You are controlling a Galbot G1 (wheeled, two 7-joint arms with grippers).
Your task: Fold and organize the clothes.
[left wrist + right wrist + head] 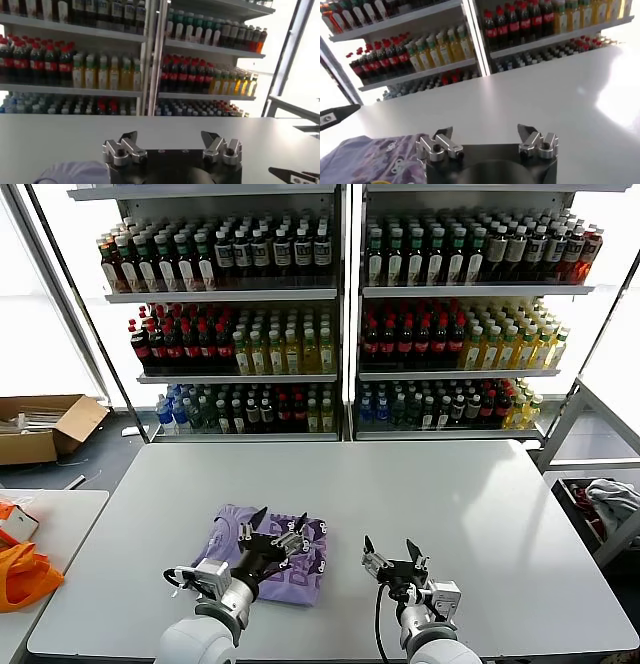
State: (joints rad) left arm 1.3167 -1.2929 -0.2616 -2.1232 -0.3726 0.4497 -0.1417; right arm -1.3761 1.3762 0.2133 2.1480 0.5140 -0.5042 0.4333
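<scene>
The lavender T-shirt [262, 554] lies folded into a small rectangle near the front of the grey table [480, 514], its dark-and-white print facing up. My left gripper [277, 523] is open and empty, raised over the folded shirt. My right gripper [389, 550] is open and empty, just right of the shirt. In the left wrist view my gripper [171, 139] has its jaws wide apart and a bit of the shirt [75, 172] shows. In the right wrist view my gripper [485, 134] is open, with the shirt [375, 160] beside it.
Shelves of drink bottles [340, 314] stand behind the table. A second table at the left holds an orange fabric item [25, 572]. A cardboard box [45, 426] sits on the floor at the left. A grey-white cloth heap [612, 499] lies at the right.
</scene>
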